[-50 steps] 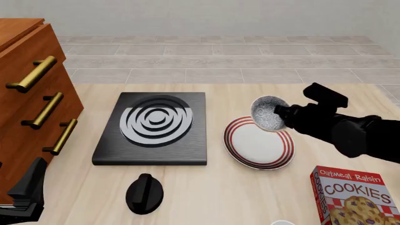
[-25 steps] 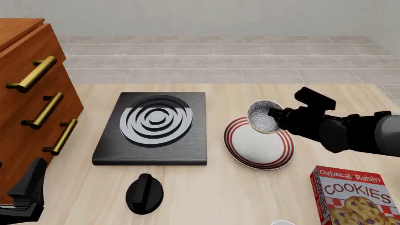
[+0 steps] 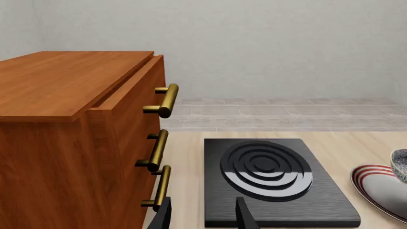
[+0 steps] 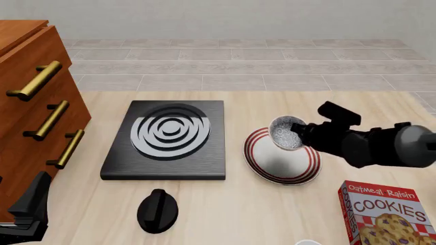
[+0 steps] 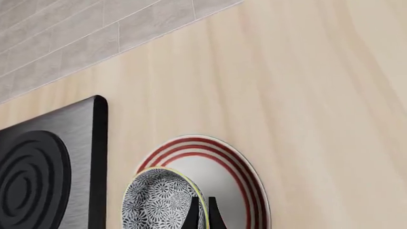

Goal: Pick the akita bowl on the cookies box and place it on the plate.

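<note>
The akita bowl, speckled inside, hangs tilted just over the back part of the red-ringed plate. My right gripper is shut on the bowl's rim. The right wrist view shows the bowl pinched between the fingers above the plate. The cookies box lies at the front right with nothing on it. My left gripper is open and empty, low at the front left near the drawers; the plate's edge and a sliver of the bowl show in its view.
A black square stove with grey rings sits left of the plate. A black knob-like object lies in front of it. A wooden drawer cabinet with brass handles stands at the left. A white object's edge peeks at the front.
My right gripper has come down and a little leftward with the bowl, from higher above the plate's back right to just over the plate. The left arm has not moved.
</note>
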